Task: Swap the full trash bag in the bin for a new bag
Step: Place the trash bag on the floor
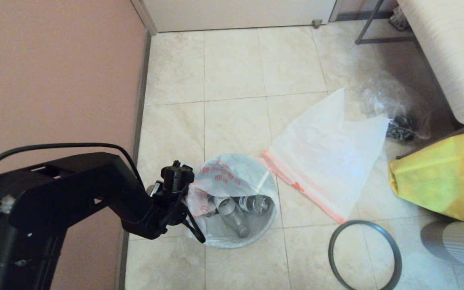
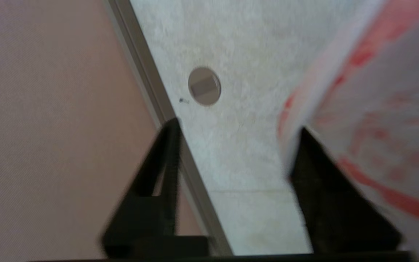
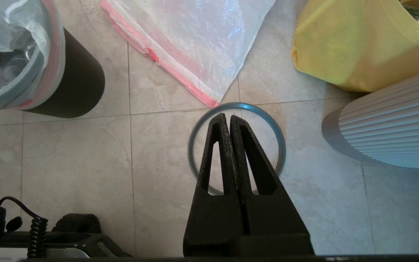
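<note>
The full trash bag (image 1: 232,177), translucent white with red print and clear bottles inside, sits in the bin (image 3: 75,91) with its mouth folded over the rim. My left gripper (image 1: 195,225) is at the bag's left edge, beside the wall. In the left wrist view the left gripper (image 2: 236,127) is open with only floor between its fingers, and the bag (image 2: 387,109) lies against one finger. The new bag (image 1: 324,157) lies flat on the tiles right of the bin. My right gripper (image 3: 227,118) is shut and empty above the grey hoop rim (image 3: 246,105).
The pink wall (image 1: 54,72) stands close on the left. A yellow bag (image 1: 441,177), a crinkled clear bag (image 1: 393,104) and a white ribbed object (image 1: 461,241) crowd the right. The hoop (image 1: 365,255) lies at front right. A round floor disc (image 2: 204,86) sits near the wall.
</note>
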Motion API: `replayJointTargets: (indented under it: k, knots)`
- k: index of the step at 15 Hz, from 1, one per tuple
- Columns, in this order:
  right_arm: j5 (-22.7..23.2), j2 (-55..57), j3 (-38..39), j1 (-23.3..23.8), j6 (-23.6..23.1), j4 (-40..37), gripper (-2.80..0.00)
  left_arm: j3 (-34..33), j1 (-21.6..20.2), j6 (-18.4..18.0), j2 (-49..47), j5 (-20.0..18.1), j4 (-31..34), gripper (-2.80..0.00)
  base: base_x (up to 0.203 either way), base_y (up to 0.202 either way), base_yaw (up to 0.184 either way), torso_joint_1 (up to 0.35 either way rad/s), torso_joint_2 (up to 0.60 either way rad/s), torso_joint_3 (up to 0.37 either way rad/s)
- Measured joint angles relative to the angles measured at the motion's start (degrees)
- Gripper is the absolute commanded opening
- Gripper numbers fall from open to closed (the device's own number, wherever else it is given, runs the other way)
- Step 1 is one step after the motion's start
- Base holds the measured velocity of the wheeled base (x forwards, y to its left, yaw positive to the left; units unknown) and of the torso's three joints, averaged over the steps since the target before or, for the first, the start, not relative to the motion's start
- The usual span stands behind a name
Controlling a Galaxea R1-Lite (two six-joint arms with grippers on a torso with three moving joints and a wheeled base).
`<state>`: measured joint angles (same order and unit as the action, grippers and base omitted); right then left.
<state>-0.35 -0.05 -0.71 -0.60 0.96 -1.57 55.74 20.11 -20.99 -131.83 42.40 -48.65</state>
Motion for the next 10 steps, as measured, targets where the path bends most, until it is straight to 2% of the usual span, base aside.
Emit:
replayJointTargets:
  k: [10]
  knots:
    - [0.0, 0.0, 0.0, 0.0, 0.0, 0.0, -2.8, -0.2, 0.0, 0.0, 2.1, 0.7, 3.5, -2.8, 0.0, 0.0, 0.0, 0.0, 0.0, 0.0]
